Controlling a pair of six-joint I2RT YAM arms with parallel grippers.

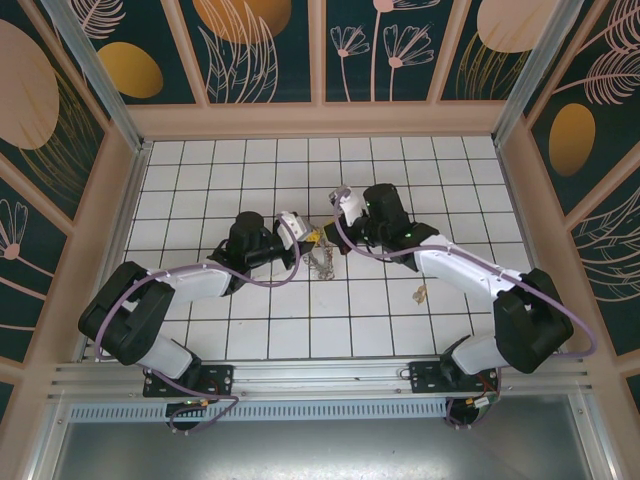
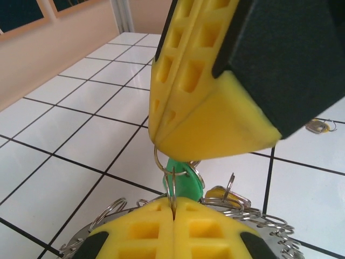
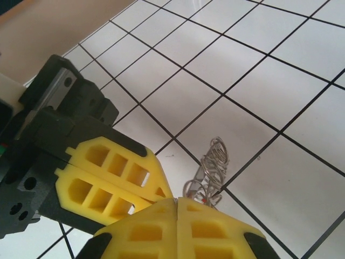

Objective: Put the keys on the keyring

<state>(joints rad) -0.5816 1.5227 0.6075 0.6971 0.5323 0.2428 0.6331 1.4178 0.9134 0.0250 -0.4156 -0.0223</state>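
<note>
One thin, loop-fringed silvery keyring [image 2: 264,222]

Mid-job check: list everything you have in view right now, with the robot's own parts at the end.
keyring: one, silvery hoop fringed with small loops, table centre, under the pincers
wire loops: two, silvery, one pinched in each pincer's tips
green key: one, green, at the wire loops, just above the keyring
yellow key: one, yellow, beside the green key
loose key: one, yellowish, alone on a tile near the right arm
table: one, white tiles with dark grout
walls: dark teal leaf-pattern panels with pale frames, around the table
arms: two, white and black, meeting at centre
left pincer: yellow fingers, shut on one wire loop
right pincer: yellow fingers, shut on the other loop
</note>
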